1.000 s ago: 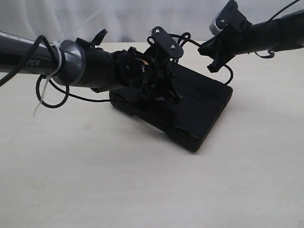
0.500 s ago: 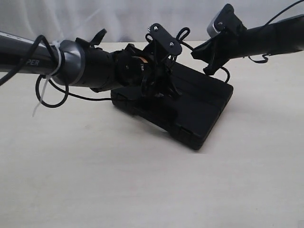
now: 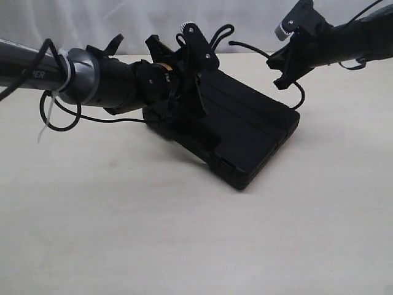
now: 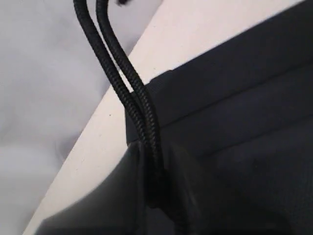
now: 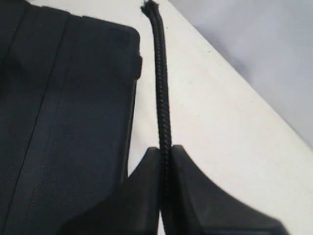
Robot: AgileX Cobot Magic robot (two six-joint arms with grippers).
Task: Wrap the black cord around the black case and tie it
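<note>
The black case (image 3: 245, 132) lies on the pale table, its ribbed lid up and its left end under my left gripper (image 3: 187, 98). In the left wrist view that gripper (image 4: 155, 171) is shut on two strands of the black cord (image 4: 122, 88), just above the case's edge (image 4: 234, 112). The cord (image 3: 249, 48) loops up behind the left gripper and stops short of my right gripper (image 3: 284, 78), which hangs above the case's far right corner. That gripper (image 5: 166, 159) is shut on a single strand (image 5: 162, 88) whose frayed tip (image 5: 149, 6) sticks out beyond the case (image 5: 63, 98).
A smooth black cable held by a white zip tie (image 3: 55, 101) hangs in a loop under the left arm. A white curtain (image 3: 153, 18) closes off the back of the table (image 3: 153, 233).
My left gripper has moved up and to the left with the cord, and the case has shifted slightly left with it. My right gripper dipped left, then rose back to the right.
</note>
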